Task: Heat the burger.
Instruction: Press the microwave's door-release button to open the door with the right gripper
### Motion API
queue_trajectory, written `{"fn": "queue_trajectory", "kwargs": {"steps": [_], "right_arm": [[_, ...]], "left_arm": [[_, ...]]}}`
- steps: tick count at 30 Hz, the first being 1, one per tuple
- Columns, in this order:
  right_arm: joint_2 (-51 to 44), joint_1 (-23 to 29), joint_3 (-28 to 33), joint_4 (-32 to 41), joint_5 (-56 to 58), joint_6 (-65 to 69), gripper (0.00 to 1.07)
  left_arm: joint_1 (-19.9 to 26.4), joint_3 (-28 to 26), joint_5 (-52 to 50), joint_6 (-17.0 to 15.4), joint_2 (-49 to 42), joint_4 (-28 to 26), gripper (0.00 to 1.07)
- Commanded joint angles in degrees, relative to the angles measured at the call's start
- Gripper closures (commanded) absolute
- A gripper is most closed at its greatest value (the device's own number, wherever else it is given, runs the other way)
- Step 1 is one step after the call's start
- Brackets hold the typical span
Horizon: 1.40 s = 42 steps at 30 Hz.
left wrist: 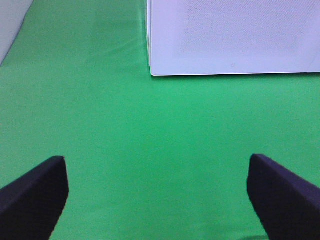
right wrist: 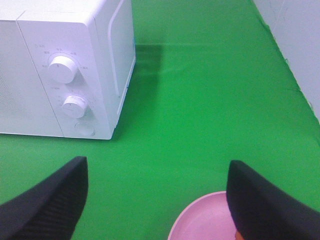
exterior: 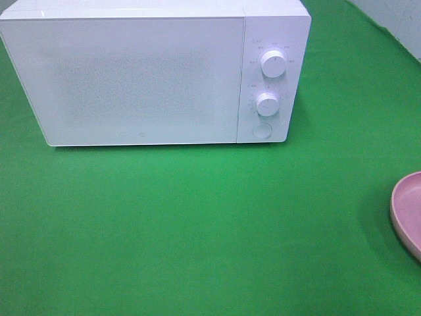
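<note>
White microwave (exterior: 131, 72) at the back of the green cloth (exterior: 197, 230), door (exterior: 125, 79) shut flush; on its right-hand panel two round knobs, the upper knob (exterior: 273, 64) above the lower knob (exterior: 267, 103), with a round button (exterior: 262, 131) beneath them.

Pink plate (exterior: 408, 210) at the front right, well apart from the microwave, cut off by the edge of the high view; lies flat on the cloth.

Left gripper (left wrist: 157, 165): spread wide, gripping nothing; black fingers (left wrist: 35, 197) far apart with only cloth between them; faces the lower left corner of the microwave front, well short of it.

Right gripper (right wrist: 157, 165): likewise spread wide and holding nothing; faces the microwave's control panel and side wall across open cloth; hangs near the plate, one finger (right wrist: 265, 205) covering part of the rim in the wrist view.

Of the burger (right wrist: 239, 234), only a small orange-brown sliver shows, at the very edge of the right wrist view, on the plate and just beside that finger; too little visible to tell how it lies; out of the high view altogether.
</note>
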Motion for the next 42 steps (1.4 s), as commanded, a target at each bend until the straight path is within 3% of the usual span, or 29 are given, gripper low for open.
{"fn": "queue_trajectory", "kwargs": {"steps": [1, 16, 27, 35, 42], "right_arm": [[2.92, -0.40, -0.29, -0.23, -3.32, 0.11, 0.33], [15.99, -0.40, -0.29, -0.23, -13.29, 0.11, 0.33], [25.50, -0.40, 0.00, -1.15, -29.51, 0.00, 0.33], [31.86, -0.40, 8.08, 0.69, -51.51, -1.83, 0.34], [35.24, -0.34, 10.71, 0.92, -58.21, -2.29, 0.34]], "left_arm": [[-0.23, 0.17, -0.52, -0.29, -1.26, -0.29, 0.17], [-0.23, 0.17, -0.52, -0.29, -1.26, -0.29, 0.17], [-0.23, 0.17, -0.52, -0.29, -1.26, -0.29, 0.17], [-0.23, 0.17, -0.52, -0.29, -1.26, -0.29, 0.17], [-0.23, 0.17, -0.52, -0.29, -1.26, -0.29, 0.17]]}}
